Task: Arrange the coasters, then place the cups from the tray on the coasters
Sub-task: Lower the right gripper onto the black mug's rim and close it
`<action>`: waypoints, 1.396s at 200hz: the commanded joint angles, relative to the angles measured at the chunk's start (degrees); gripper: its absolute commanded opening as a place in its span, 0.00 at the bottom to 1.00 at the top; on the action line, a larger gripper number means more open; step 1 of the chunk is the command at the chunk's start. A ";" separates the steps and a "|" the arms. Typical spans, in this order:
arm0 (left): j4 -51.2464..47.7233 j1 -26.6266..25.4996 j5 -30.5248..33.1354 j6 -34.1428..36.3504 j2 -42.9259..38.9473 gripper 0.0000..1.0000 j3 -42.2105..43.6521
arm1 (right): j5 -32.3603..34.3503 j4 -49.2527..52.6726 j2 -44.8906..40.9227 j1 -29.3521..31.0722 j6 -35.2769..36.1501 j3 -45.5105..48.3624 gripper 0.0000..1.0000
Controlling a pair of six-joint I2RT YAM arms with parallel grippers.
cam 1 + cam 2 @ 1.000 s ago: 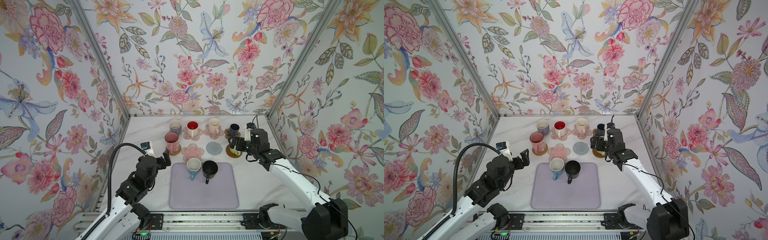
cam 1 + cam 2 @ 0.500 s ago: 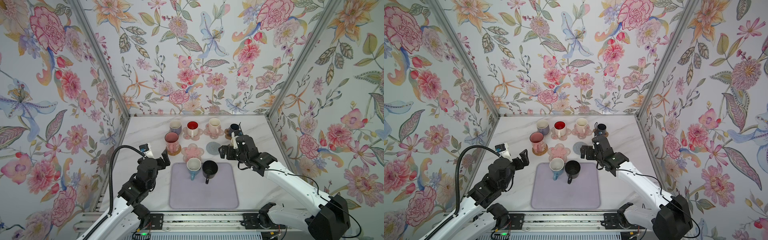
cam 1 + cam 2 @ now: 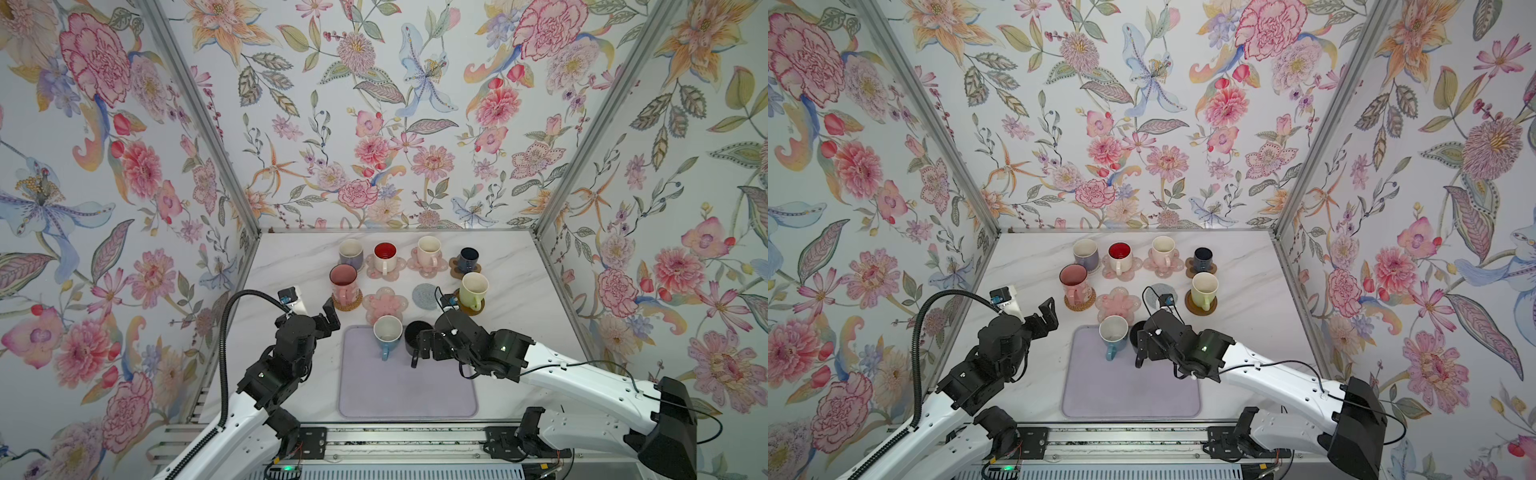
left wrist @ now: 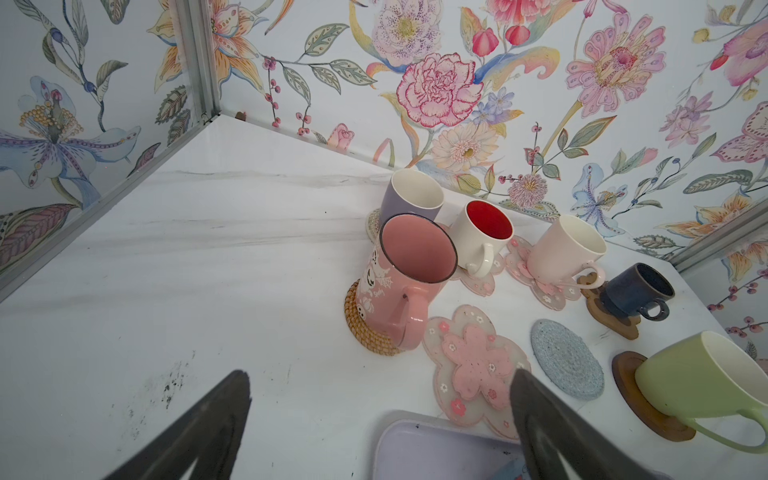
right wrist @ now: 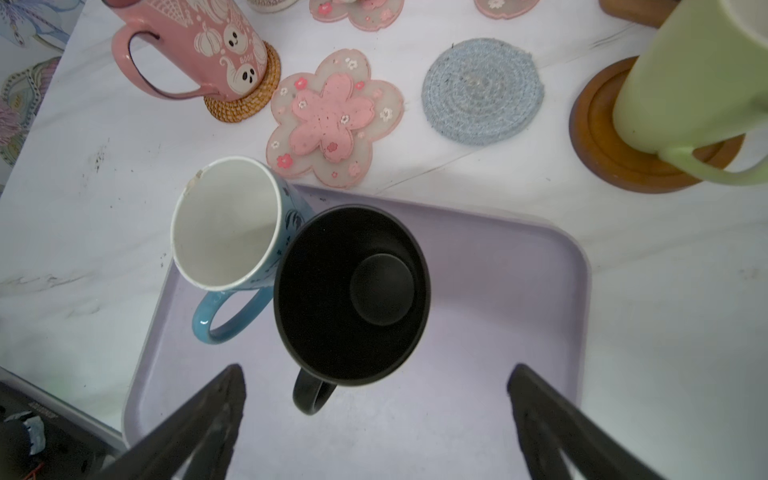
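Lying toward the near side of the marble table [image 3: 291, 266], the lavender tray [image 3: 407, 390] is carrying two upright mugs at its far edge: the blue mug [image 3: 387, 334] and the black mug [image 5: 351, 291]. They are standing side by side, handles toward the robot, and are so close that I cannot tell whether they touch.

The right gripper [image 5: 376, 368] is hovering over the tray at the black mug's near side. Its jaws are spread wide, the handle is lying between them in the wrist view, and they are gripping nothing. The left gripper [image 4: 380, 374] is hanging over the table near the tray's far left corner, its jaws also spread wide and closing on nothing.

Beyond the tray, six mugs are standing upright on coasters:
- The pink mug [image 3: 344, 282] is sitting on the rattan coaster [image 3: 353, 305].
- The light green mug [image 3: 473, 289] is sitting on the wooden disc [image 3: 471, 311].
- The lavender mug [image 3: 351, 254] is sitting on a pale beaded coaster [image 4: 371, 222], only its edge showing.
- The white mug [image 3: 385, 257], red inside, is sitting on the back-left flower coaster [image 3: 398, 266].
- The cream mug [image 3: 429, 251] is sitting on the back-right flower coaster [image 3: 413, 264].
- The navy mug [image 3: 468, 258] is sitting on the paw coaster [image 3: 457, 272].

Between the pink and green mugs, the front flower coaster [image 3: 385, 304] and the grey knitted coaster [image 3: 426, 296] are lying bare, just beyond the tray.
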State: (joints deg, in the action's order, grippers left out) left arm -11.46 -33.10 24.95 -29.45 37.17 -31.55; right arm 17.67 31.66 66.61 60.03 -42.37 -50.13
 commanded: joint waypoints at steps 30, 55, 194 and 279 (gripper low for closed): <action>-0.45 0.44 1.59 -1.32 -1.65 0.99 0.15 | 3.17 3.08 5.62 4.75 -3.39 -1.08 0.99; -1.09 0.49 1.13 -2.79 -2.35 0.99 0.49 | 2.85 3.00 8.30 5.33 -3.23 -2.01 0.99; -2.74 0.50 1.56 -4.12 -4.20 0.99 1.40 | 4.65 2.79 14.10 3.49 -2.35 0.07 0.97; -3.43 0.59 1.64 -5.06 -4.82 0.99 1.84 | -1.50 -4.45 13.85 2.28 -0.10 2.94 0.71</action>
State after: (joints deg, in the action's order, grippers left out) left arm -13.47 -33.01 25.80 -33.34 32.82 -30.35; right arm 18.41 30.22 80.16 62.63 -43.35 -47.66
